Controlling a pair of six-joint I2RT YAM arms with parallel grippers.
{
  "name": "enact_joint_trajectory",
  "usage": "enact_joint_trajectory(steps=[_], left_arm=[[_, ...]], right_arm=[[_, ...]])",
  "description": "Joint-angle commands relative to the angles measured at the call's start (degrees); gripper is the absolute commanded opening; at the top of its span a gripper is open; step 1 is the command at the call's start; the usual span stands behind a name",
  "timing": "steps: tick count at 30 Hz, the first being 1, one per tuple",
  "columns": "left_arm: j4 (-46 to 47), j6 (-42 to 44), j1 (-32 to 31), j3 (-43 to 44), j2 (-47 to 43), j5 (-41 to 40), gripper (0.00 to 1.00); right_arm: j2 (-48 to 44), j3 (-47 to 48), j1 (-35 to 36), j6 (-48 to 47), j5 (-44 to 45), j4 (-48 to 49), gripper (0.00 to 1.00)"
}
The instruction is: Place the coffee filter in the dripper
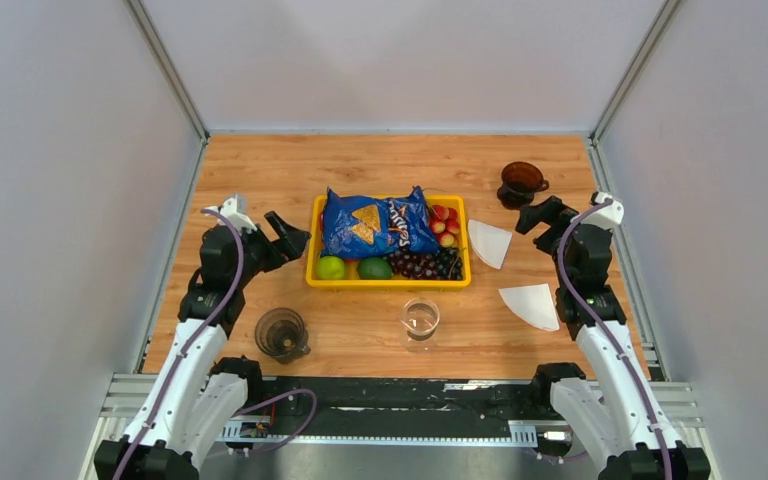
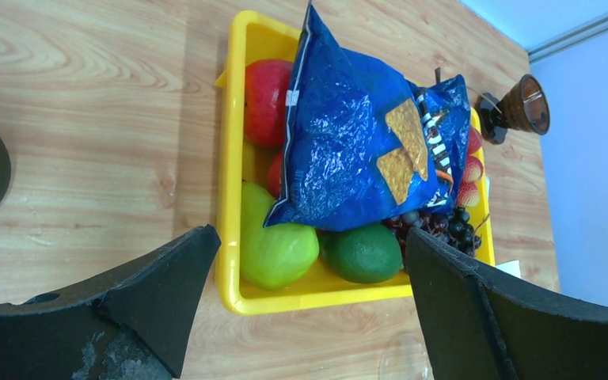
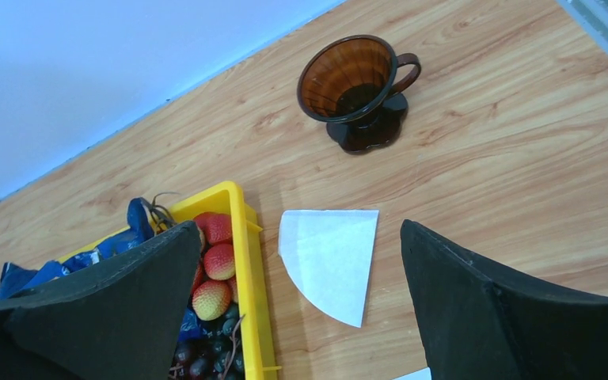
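A brown glass dripper (image 1: 520,183) stands upright at the far right of the table; it also shows in the right wrist view (image 3: 358,89). A white folded coffee filter (image 1: 488,243) lies flat between the dripper and the yellow tray, and shows in the right wrist view (image 3: 331,260). A second filter (image 1: 531,304) lies nearer, by the right arm. My right gripper (image 1: 541,215) is open and empty, above the table just right of the first filter. My left gripper (image 1: 288,240) is open and empty, left of the tray.
A yellow tray (image 1: 388,282) in the middle holds a blue chip bag (image 1: 375,224), limes, grapes and strawberries. A clear glass (image 1: 420,319) stands in front of it. A dark smoky cup (image 1: 281,334) stands at the near left. Grey walls enclose the table.
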Motion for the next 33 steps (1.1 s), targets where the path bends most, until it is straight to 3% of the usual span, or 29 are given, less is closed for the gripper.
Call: enact_joint_trajectory(steps=[1,9,15,23,33], left_arm=[[-4.24,0.79,0.11,3.94,-0.86,0.61,1.0],[-15.96,0.44,0.12,5.91,-0.18,-1.72,1.0],[-33.99,0.7,0.1,11.1,0.18,-6.51,1.0],[-55.73,-0.11,0.06,17.24,-2.71,-19.08,1.0],[-62.19,-4.97,0.14,13.8,-5.05,-19.04,0.99]], right_arm=[[-0.58,0.09,-0.15,0.51,-5.8,0.85,1.0],[-0.3,0.51,-0.16,0.02,-13.72,0.93,1.0],[0.58,0.77,-0.16,-0.04,-16.06,0.97,1.0],[1.28,0.6,-0.17,0.45,-16.18,0.91,1.0],[1.38,0.59,-0.18,0.21,-15.44,0.95,1.0]])
